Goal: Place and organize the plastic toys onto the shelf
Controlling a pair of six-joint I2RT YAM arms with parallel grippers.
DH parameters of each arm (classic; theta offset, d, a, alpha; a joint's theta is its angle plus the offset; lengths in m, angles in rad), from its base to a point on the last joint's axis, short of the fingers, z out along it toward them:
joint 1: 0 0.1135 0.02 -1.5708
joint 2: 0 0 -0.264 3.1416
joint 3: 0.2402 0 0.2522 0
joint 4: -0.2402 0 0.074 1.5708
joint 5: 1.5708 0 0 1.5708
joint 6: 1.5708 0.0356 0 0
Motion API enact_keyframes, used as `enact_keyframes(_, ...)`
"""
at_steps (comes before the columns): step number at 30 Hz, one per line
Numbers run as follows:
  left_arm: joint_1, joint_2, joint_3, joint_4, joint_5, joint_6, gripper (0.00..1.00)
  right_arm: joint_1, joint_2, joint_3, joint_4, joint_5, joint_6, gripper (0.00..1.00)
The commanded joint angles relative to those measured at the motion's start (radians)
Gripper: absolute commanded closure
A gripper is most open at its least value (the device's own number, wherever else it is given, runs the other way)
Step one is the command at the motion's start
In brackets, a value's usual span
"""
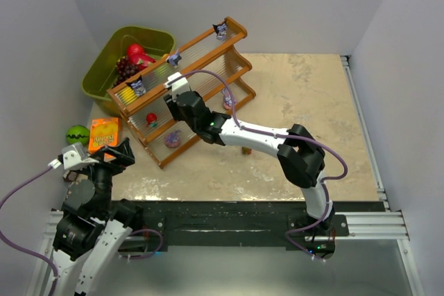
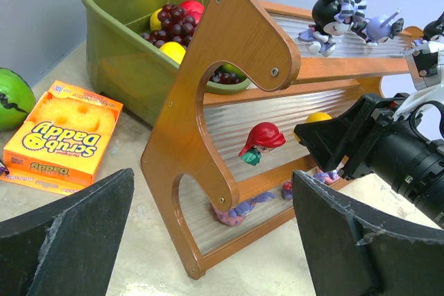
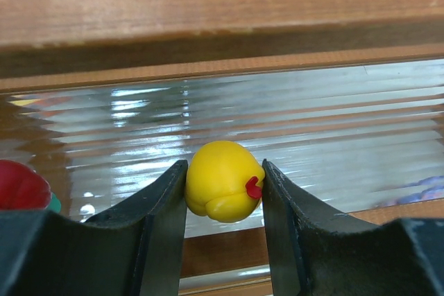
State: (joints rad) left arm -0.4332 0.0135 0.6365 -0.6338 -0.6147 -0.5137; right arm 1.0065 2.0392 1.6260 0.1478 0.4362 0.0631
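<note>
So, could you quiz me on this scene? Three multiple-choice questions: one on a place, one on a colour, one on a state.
1. Where does the red-haired figurine stand? A top tier; B middle tier; C bottom tier.
2. What colour is the Scrub Daddy box? A blue; B white; C orange.
3. What is the right gripper doing? A gripping a yellow round toy; B gaping empty; C out of sight.

Answers: B, it stands on the shelf's middle ribbed tier; C, the carton is orange; A, both fingers press the toy's sides.
</note>
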Motion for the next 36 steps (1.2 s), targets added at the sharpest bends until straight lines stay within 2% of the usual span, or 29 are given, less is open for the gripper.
enact_keyframes(1,0.004,-0.061,0.0,0.039,-0.003,0.0,0.0,-0.006,-0.039,-0.012,0.029,0.029,-0.005,0.54)
enact_keyframes(15,0.004,-0.064,0.0,0.037,-0.005,0.0,0.0,-0.006,-0.033,0.012,0.001,0.039,0.014,0.4)
enact_keyframes(21,0.004,-0.066,0.002,0.037,-0.005,0.0,0.0,-0.008,-0.06,0.0,0.006,0.047,0.015,0.26)
enact_keyframes(27,0.004,-0.067,0.0,0.039,-0.005,0.0,0.0,-0.006,-0.132,-0.044,0.024,0.018,0.014,0.18)
enact_keyframes(32,0.004,-0.069,0.0,0.039,-0.005,-0.002,0.0,-0.006,-0.21,-0.113,0.039,-0.017,0.023,0.17)
enact_keyframes(36,0.004,-0.066,0.0,0.037,-0.005,-0.003,0.0,-0.006,-0.353,-0.21,0.03,-0.062,0.047,0.17)
